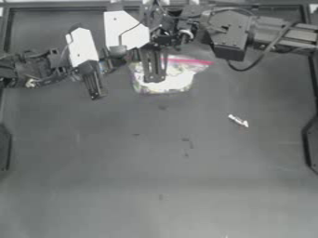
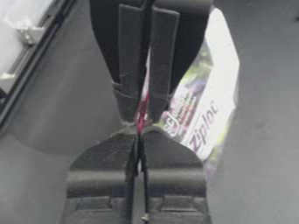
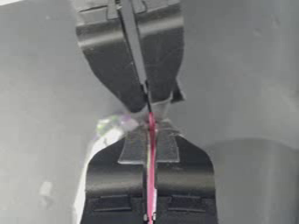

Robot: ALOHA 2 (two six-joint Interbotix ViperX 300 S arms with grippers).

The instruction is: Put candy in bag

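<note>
Dark grey bench all around, mostly bare, with both arms bunched up at the far edge in the top view. Both are busy with the bag, a clear zip bag with colourful print on it and a pink-red strip along its mouth. It sits up near that far edge, a bit left of the middle.

From the right wrist cam, the right claw is clenched right on the pink-red strip, which runs straight down between its jaws. The left claw is squeezed tight too, nose to nose with the right one. It looks like it's pinching the bag's edge just beside the same spot. In the left wrist view the bag's printed side hangs off to one side of the two claws.

The candy is lying on the bench by itself, well apart from the bag, toward the right side and nearer the middle. It's tiny and whitish, lying at a slant, and nothing's touching it
</note>
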